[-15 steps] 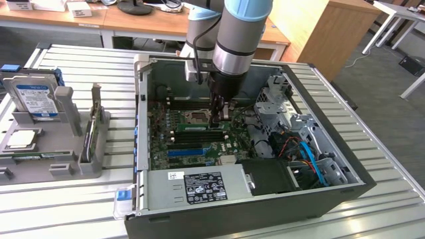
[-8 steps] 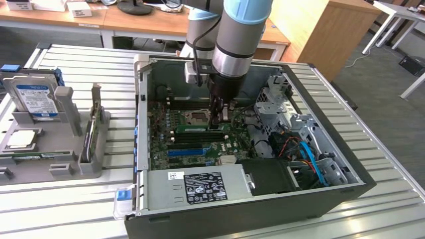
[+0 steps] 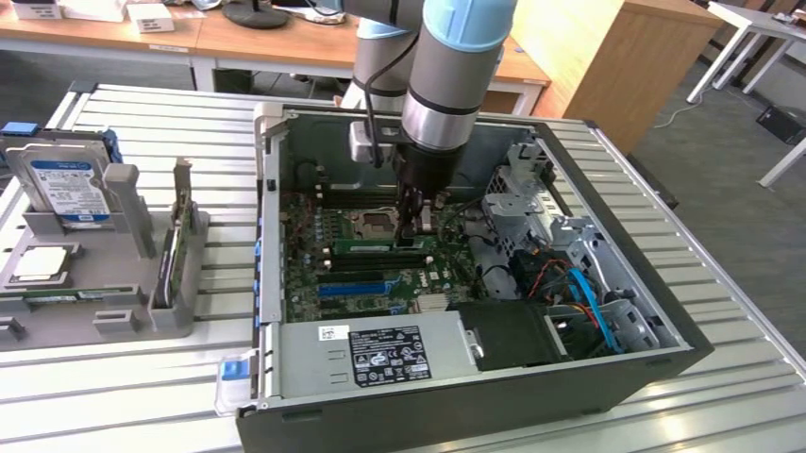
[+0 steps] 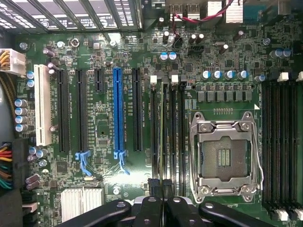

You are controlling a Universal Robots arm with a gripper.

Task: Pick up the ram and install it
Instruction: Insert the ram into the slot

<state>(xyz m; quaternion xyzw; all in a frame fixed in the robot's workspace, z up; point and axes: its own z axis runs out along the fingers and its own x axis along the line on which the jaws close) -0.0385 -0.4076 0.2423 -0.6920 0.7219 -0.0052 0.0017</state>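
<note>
Wooden desks (image 3: 252, 42) stood behind a slatted metal table (image 3: 139, 396) on which an open PC case (image 3: 655, 363) lay on its side. On the exterior view's left, a grey holder (image 3: 126, 283) carried a hard drive (image 3: 63, 189).

Inside the case the motherboard (image 3: 309, 269) faced up, with a power supply (image 3: 377, 351) along its near edge and blue cables (image 3: 586, 293) toward the exterior view's right.

The arm (image 3: 447, 85) reached straight down into the case, and its gripper (image 3: 411, 234) was low over the memory slots (image 3: 365, 257), just beside the CPU socket (image 3: 376, 224). The ram (image 3: 365, 245) showed there as a green strip standing on its long edge, in line with the slots and running from the gripper toward the exterior view's left. Whether it was fully seated could not be told.

In the wrist view the gripper (image 4: 164, 208) had its black fingers (image 4: 149, 213) drawn narrow, nearly together, pinching the top edge of the ram (image 4: 164, 137), which appeared edge-on as a thin dark line. It lay among the black slots (image 4: 182, 132), between the blue slot (image 4: 120, 113) and the empty socket (image 4: 225, 156). A white slot (image 4: 42, 104) sat well apart, beyond the blue one.
</note>
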